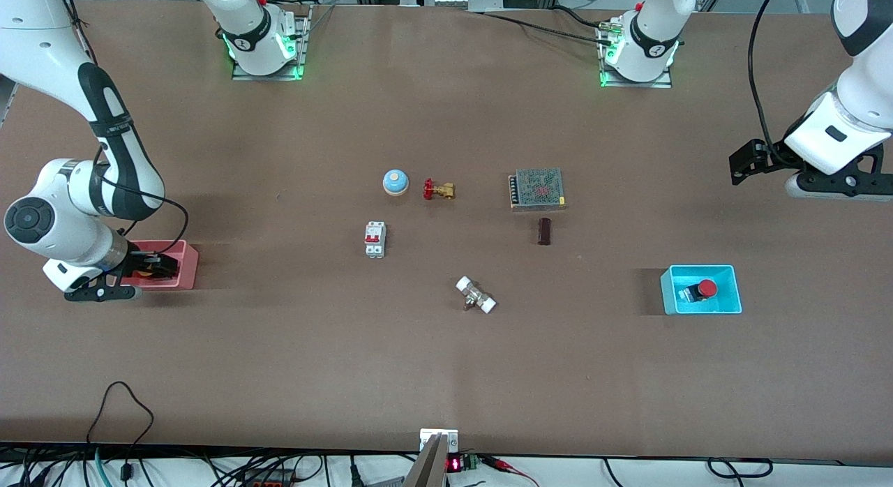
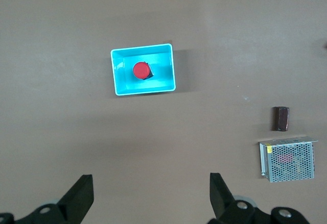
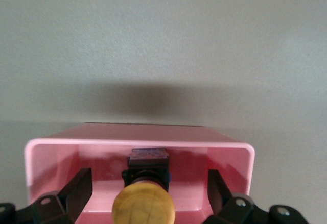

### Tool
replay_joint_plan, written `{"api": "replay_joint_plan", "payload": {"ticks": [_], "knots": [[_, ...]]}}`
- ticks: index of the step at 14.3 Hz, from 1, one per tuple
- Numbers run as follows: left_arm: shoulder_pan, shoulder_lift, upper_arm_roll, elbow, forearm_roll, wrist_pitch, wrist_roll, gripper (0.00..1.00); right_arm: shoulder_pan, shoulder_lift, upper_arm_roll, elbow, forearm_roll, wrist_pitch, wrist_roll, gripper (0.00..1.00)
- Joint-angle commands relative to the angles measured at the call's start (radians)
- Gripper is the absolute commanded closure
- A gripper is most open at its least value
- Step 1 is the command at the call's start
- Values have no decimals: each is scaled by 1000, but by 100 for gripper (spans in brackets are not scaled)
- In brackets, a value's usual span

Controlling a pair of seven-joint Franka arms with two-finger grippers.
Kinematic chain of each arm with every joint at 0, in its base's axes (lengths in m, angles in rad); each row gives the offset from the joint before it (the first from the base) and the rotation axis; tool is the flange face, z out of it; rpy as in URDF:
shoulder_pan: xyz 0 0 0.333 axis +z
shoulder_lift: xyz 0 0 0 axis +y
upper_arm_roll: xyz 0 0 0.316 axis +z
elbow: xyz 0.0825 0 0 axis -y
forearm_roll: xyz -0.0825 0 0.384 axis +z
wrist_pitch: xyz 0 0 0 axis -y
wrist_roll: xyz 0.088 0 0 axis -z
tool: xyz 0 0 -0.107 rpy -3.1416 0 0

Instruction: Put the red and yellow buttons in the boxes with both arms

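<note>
The red button point(image 1: 706, 289) lies in the cyan box point(image 1: 666, 291) toward the left arm's end of the table; both show in the left wrist view, the button point(image 2: 141, 70) inside the box point(image 2: 116, 73). My left gripper point(image 1: 741, 165) point(image 2: 150, 183) is open and empty, up in the air over bare table, apart from the cyan box. The yellow button point(image 3: 144, 206) point(image 1: 143, 271) lies on its side in the pink box point(image 1: 187, 267) point(image 3: 138, 142) at the right arm's end. My right gripper point(image 1: 164, 265) point(image 3: 149, 175) is open, down in the pink box, its fingers either side of the yellow button without touching it.
In the middle of the table lie a blue bell point(image 1: 395, 182), a brass valve with a red handle point(image 1: 438, 190), a white circuit breaker point(image 1: 374, 239), a mesh power supply point(image 1: 537, 188) point(image 2: 288, 160), a dark brown block point(image 1: 544, 231) point(image 2: 280, 118) and a white-capped fitting point(image 1: 476, 295).
</note>
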Motion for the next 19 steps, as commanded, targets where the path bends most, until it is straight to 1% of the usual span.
{"api": "replay_joint_plan", "payload": {"ticks": [1,3,5,6,7,9,11,12,15,17,18,19], "knots": [[9,32,-5,52,-15,-16,7,0,5,-76,11,-3,17,-86,-16,0],[6,47,-4,95,-12,-18,6,0,17,-136,12,0,29,-166,-16,0],[8,51,-7,104,-15,-35,-8,0,48,-219,12,0,118,-261,-14,0],[9,51,-7,106,-16,-35,-8,0,65,-263,12,0,139,-299,-13,0],[9,49,-7,106,-16,-38,-8,0,92,-311,12,2,140,-345,-14,0],[8,48,-8,107,-16,-39,-8,0,152,-372,12,58,140,-467,-13,0],[8,47,-8,107,-15,-39,-7,0,178,-406,11,135,140,-616,-13,0],[8,49,-8,107,-16,-39,-7,0,189,-430,11,155,141,-673,-13,0],[6,47,-10,107,-16,-41,-7,0,221,-495,3,160,159,-733,-14,0],[6,47,-10,107,-16,-41,-5,0,235,-500,-1,172,221,-758,21,0],[6,47,-10,107,-16,-41,-5,0,243,-500,-3,177,235,-769,56,0],[6,47,-10,107,-16,-41,-5,0,259,-498,-21,184,235,-778,72,0]]}}
